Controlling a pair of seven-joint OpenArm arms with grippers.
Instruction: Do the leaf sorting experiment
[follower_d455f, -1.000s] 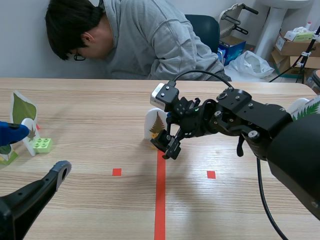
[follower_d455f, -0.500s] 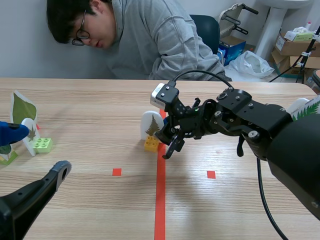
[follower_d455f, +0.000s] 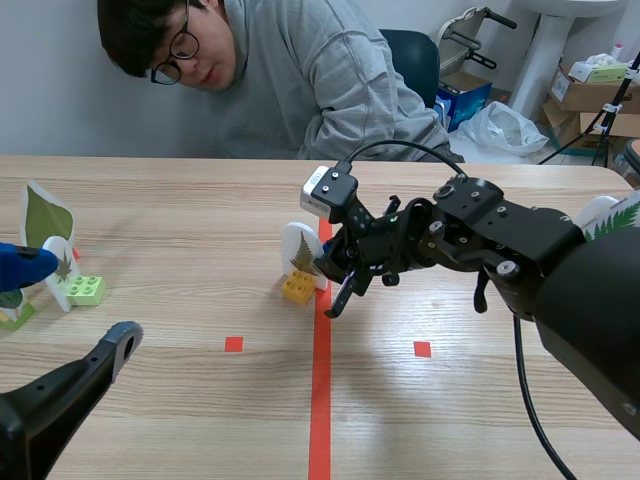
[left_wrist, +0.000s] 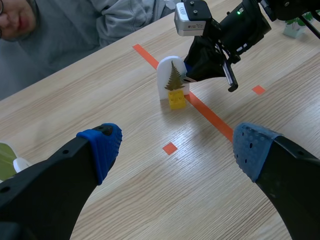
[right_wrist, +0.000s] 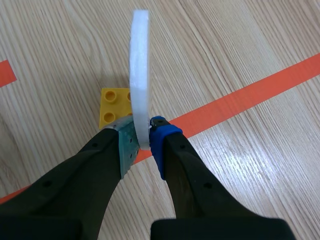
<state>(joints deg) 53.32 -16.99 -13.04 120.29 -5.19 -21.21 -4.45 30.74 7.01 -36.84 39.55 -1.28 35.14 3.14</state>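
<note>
The right claw is clamped on the white leaf card, which stands upright between its fingers with the yellow block at its foot. The left claw hangs with its fingers wide apart. This card is being sorted, and next it probably needs carrying upright to wherever its kind belongs.

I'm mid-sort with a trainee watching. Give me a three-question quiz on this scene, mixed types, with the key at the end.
1. True or false: the right hand is shut on the edge of the white fern card.
2. Fill in: the left hand is ___ and holds nothing.
3. Where is the yellow block that carries the card?
A. on the table by the long orange line
B. on a small red square
C. between the left hand's fingers

Key: 1 true; 2 open; 3 A.
</note>
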